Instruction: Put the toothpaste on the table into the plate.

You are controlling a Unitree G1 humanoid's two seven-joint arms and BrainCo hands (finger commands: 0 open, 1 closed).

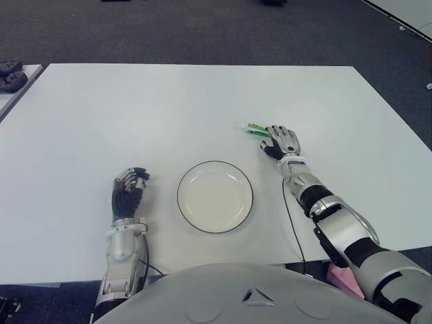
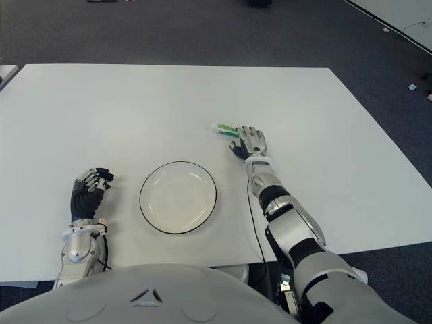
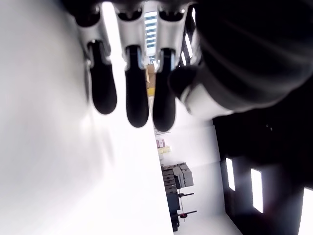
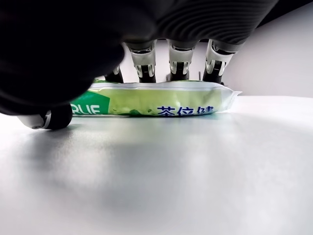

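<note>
toothpaste (image 1: 255,128): laid flat on the table (image 1: 135,115), long axis running left-right, cap end pointed left, just beyond the plate (image 1: 215,196)
right hand (image 1: 283,142): fingers draped over the tube, not clamped yet
left hand (image 1: 128,191): seen left of the plate, fingers loosely curled, nothing held
</note>
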